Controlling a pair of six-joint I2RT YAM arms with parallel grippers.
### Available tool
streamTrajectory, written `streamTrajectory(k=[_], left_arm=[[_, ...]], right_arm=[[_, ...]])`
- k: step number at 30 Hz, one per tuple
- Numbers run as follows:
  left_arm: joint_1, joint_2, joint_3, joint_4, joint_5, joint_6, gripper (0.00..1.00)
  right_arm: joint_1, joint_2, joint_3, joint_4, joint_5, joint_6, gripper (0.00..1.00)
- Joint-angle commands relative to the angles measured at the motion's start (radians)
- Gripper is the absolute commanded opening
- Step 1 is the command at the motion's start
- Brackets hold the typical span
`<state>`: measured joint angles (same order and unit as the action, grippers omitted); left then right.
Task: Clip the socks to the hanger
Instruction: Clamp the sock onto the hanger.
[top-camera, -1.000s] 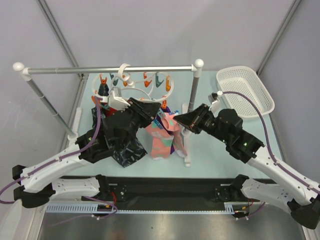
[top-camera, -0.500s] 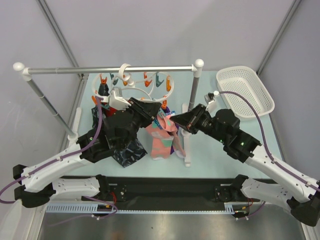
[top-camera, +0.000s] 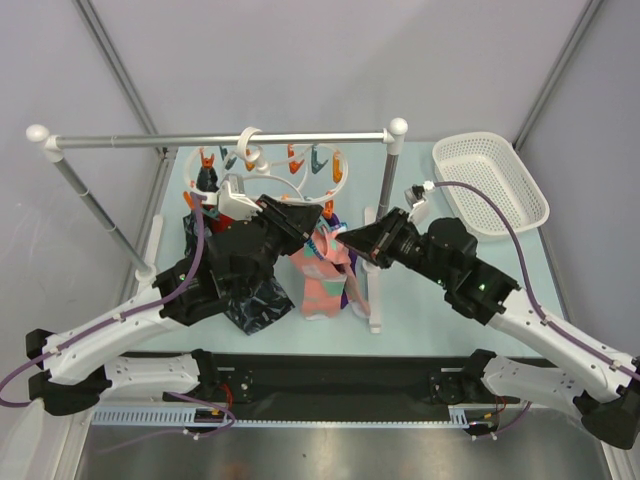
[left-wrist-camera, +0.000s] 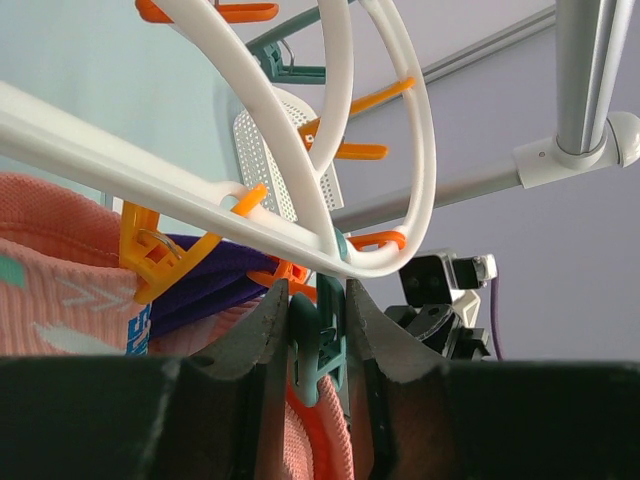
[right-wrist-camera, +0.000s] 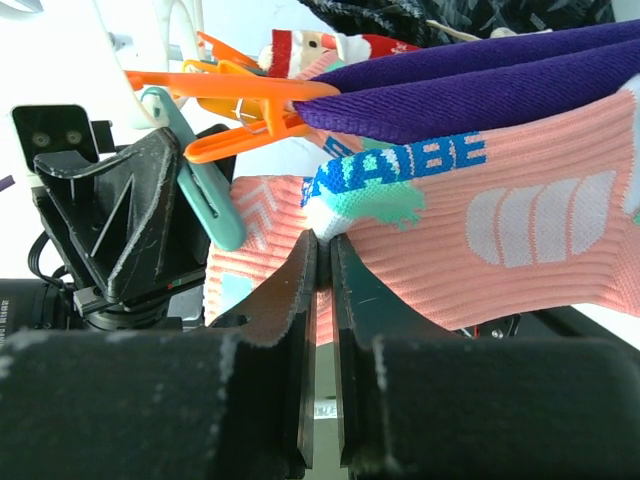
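The white oval hanger (top-camera: 262, 166) hangs by its hook from the rail, with orange and teal clothespins under its rings (left-wrist-camera: 300, 150). My left gripper (top-camera: 312, 216) is shut on a teal clothespin (left-wrist-camera: 318, 335), squeezing it, with a salmon-pink sock's edge (left-wrist-camera: 322, 425) just below the pin. My right gripper (top-camera: 346, 238) is shut on the edge of that salmon-pink sock (right-wrist-camera: 500, 240), which has teal and white patches, right beside the teal clothespin (right-wrist-camera: 200, 190). The sock (top-camera: 325, 278) hangs down between the two grippers. A red sock (right-wrist-camera: 330, 45) shows behind it.
A purple cloth (right-wrist-camera: 480, 90) is held by an orange clothespin (right-wrist-camera: 230, 100) above the sock. A dark navy cloth (top-camera: 255, 295) hangs below my left arm. The grey rail (top-camera: 220, 140) stands on posts. A white basket (top-camera: 490, 180) sits at the far right.
My right gripper has moved left with the sock's edge, closer to my left gripper and the teal clothespin. The left arm has stayed where it was.
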<state>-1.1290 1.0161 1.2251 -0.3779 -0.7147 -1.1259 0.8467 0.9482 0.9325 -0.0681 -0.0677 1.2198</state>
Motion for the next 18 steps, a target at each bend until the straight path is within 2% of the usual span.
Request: streamTrajectory(k=[1, 10, 12, 14, 15, 16, 18], left_arm=[[0.002, 0.012, -0.007, -0.029, 0.009, -0.012, 0.0], [0.002, 0.006, -0.018, -0.009, 0.017, -0.003, 0.0], [0.002, -0.004, -0.025, -0.003, 0.015, -0.005, 0.07], [0.002, -0.01, -0.036, 0.0, 0.011, -0.006, 0.23], [0.002, -0.016, -0.045, 0.0, 0.009, -0.009, 0.26], [0.002, -0.019, -0.049, 0.005, 0.009, -0.009, 0.34], [0.002, -0.025, -0.056, 0.007, 0.008, -0.012, 0.44]], right_arm=[[0.008, 0.006, 0.066, 0.091, 0.009, -0.014, 0.0], [0.006, 0.038, 0.074, 0.122, -0.012, -0.017, 0.0], [0.008, 0.037, 0.074, 0.119, -0.007, -0.02, 0.0], [0.006, 0.035, 0.072, 0.117, -0.001, -0.028, 0.0], [0.006, 0.035, 0.072, 0.116, 0.005, -0.029, 0.0], [0.006, 0.035, 0.072, 0.119, 0.006, -0.032, 0.0], [0.008, 0.035, 0.071, 0.125, 0.012, -0.045, 0.0]])
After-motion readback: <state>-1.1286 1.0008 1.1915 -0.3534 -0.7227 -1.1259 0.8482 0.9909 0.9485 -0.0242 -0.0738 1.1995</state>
